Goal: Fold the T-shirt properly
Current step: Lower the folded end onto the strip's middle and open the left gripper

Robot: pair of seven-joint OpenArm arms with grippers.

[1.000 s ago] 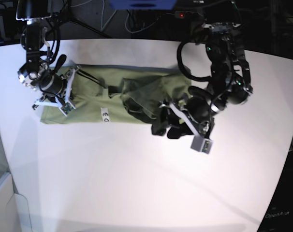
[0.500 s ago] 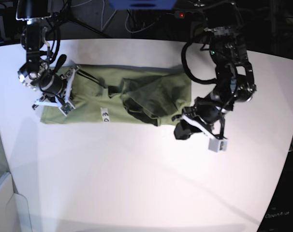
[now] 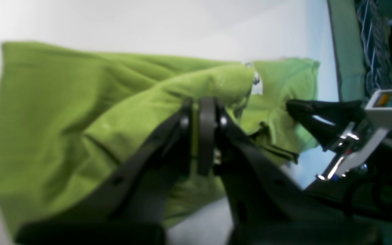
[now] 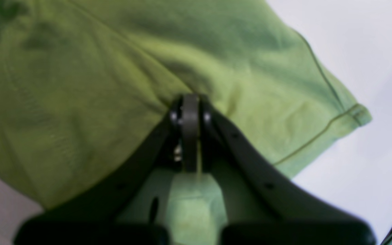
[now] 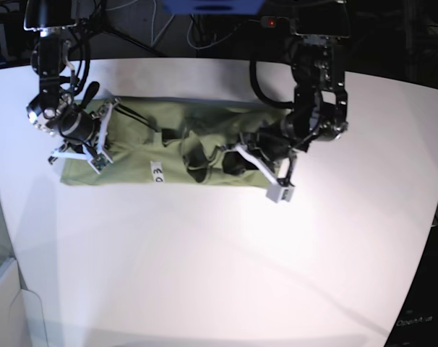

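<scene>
One pincer was clenched on the T-shirt (image 5: 175, 152). My left gripper (image 3: 202, 112) had its jaws pressed together with no cloth between them, above the end of the garment on the right of the base view (image 5: 237, 155). My right gripper (image 4: 190, 109) was clamped, pinching a fold at the opposite end (image 5: 96, 141), close to a hemmed corner.

From the left gripper outward, the shirt ran away toward the right arm — its long axis lay across the table (image 5: 204, 275), from one pincer to the other, as a narrow band. The cloth near my left jaws was bunched and creased; the far half lay flatter, with the small white label (image 5: 158, 173) on its near edge.

In my judgement, the coming fold turned on this axis: the left end would travel along it toward the right. Bare table lay in front of the band — ample room.
</scene>
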